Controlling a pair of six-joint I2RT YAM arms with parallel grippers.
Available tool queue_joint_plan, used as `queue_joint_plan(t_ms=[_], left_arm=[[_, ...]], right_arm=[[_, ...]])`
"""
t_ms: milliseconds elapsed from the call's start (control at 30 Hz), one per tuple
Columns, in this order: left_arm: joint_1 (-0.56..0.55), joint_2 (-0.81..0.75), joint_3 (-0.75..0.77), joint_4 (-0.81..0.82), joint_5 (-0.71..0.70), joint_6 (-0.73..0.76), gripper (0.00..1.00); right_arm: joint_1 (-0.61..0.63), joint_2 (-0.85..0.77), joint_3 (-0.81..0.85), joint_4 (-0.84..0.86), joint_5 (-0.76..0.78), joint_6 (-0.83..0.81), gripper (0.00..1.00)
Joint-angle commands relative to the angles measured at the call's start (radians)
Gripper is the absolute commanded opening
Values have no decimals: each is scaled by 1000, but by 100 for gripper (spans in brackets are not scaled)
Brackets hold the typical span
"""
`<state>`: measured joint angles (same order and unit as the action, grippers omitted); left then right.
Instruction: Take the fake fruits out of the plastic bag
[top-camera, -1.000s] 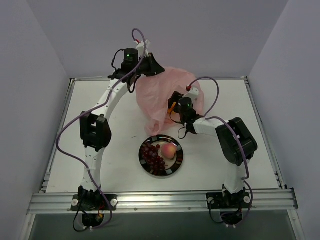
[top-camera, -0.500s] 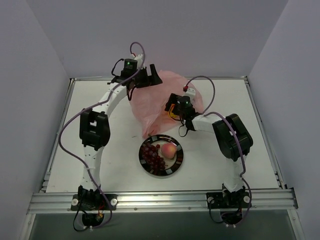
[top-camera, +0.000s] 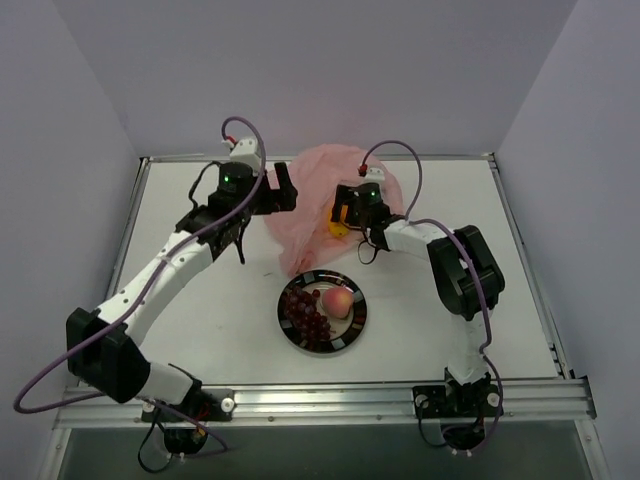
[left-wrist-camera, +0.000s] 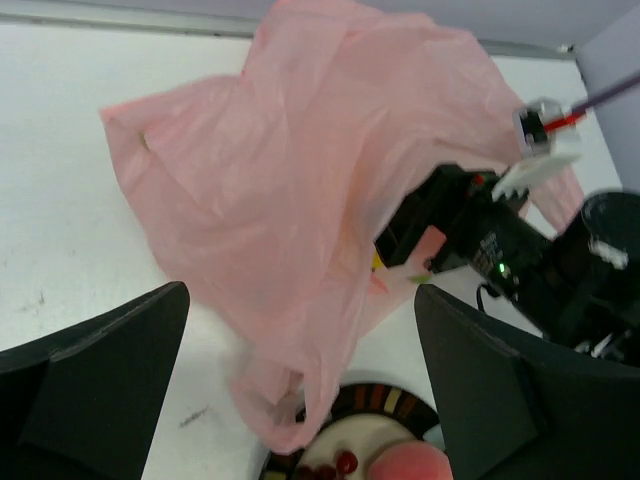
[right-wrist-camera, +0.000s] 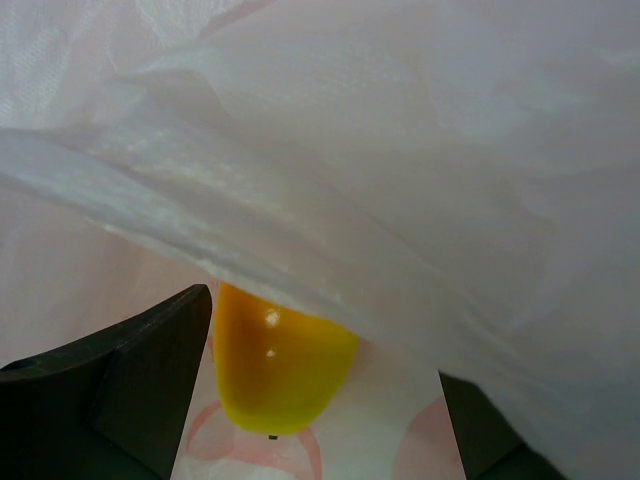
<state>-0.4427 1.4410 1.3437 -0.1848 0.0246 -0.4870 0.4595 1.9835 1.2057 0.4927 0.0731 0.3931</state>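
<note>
the plastic bag (top-camera: 318, 190) lies crumpled at the far middle of the table (top-camera: 180, 300), its lower tip reaching down to just beside the round dish (top-camera: 355, 327). the grape bunch (top-camera: 303, 311) and the peach (top-camera: 339, 300) sit in that dish, touching each other, well apart from both claws.

the mango (right-wrist-camera: 285, 375) is inside the bag. in the right wrist view it sits between the fingers of the right gripper (right-wrist-camera: 300, 425), hard up against the left-hand finger (right-wrist-camera: 120, 385) and apart from the other; a pale fold of bag drapes over its top half. the claw is spread wide and not clamped on the fruit. from above, the right gripper (top-camera: 343, 211) is pushed into the bag's right side, with a bit of yellow showing just below it.

the left gripper (top-camera: 283, 188) is high above the bag's left edge, clear of it. in its own wrist view the left gripper (left-wrist-camera: 300, 400) has its fingers far apart with nothing held; the bag lies ahead of them.
</note>
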Motion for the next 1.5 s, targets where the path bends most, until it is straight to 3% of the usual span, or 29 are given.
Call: queue_joint_plan(t_ms=[0,100,233,300,433,500,533,567,600,700,733,867,1133,1467], left_arm=[[-103,-51,-102,-51,-153,24,94],[-177,-91,-217,-80,-187,5,94],[-192,-133,-352,-19,-158,-28,94],[-194,-116,-364,-5,-140,-21,94],[-195,-67,-341,40,-163,-2,96],[-195,-31,-328,70,-170,8,100],[-195,-4,-322,77,-167,10,93],[-195,8,-307,84,-166,11,91],[-195,21,-304,106,-164,14,81],[-195,53,-298,137,-158,11,48],[-194,58,-296,145,-161,8,30],[-192,48,-287,165,-181,2,6],[-183,53,-247,168,-199,-10,2],[-117,91,-207,242,-176,-56,2]], right_arm=[[11,12,31,-63,25,-26,83],[28,17,46,-91,19,-31,82],[48,37,61,-118,30,-30,78],[57,40,68,-118,40,-23,69],[65,2,54,-97,68,-17,30],[71,-17,48,-100,80,-28,22],[71,-35,46,-105,80,-31,16],[70,-47,43,-108,77,-34,15],[71,-75,28,-109,64,-36,14],[71,-124,-6,-100,16,-27,13],[71,-156,-33,-97,-5,-20,12],[76,-238,-112,-68,-62,15,12],[103,-391,-236,-74,-148,36,12],[113,-560,-357,-94,-433,-69,13]])
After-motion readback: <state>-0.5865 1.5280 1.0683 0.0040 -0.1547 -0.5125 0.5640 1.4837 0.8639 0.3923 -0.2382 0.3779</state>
